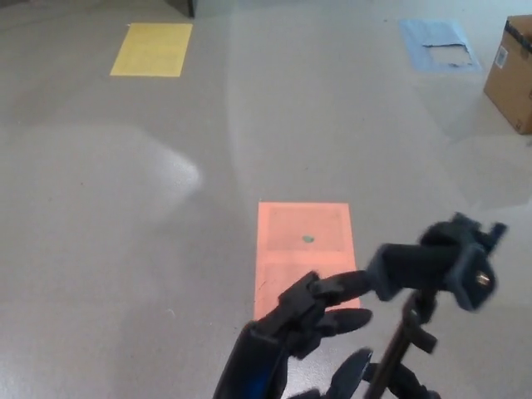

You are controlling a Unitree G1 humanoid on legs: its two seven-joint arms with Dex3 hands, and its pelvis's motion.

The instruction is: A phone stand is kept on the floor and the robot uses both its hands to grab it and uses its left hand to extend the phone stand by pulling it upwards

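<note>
Black phone stand [432, 274] – base cut off (left hand [312, 312] beside).

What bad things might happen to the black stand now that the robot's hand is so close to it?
The tall black phone stand rises on a thin pole, so a sideways push from the left hand could tip it onto the grey floor. The fingers are spread beside the tilted black head of the stand, not around the pole, so a pull might slip off. The right hand is around the pole at the bottom edge, so it helps steady the stand.
</note>
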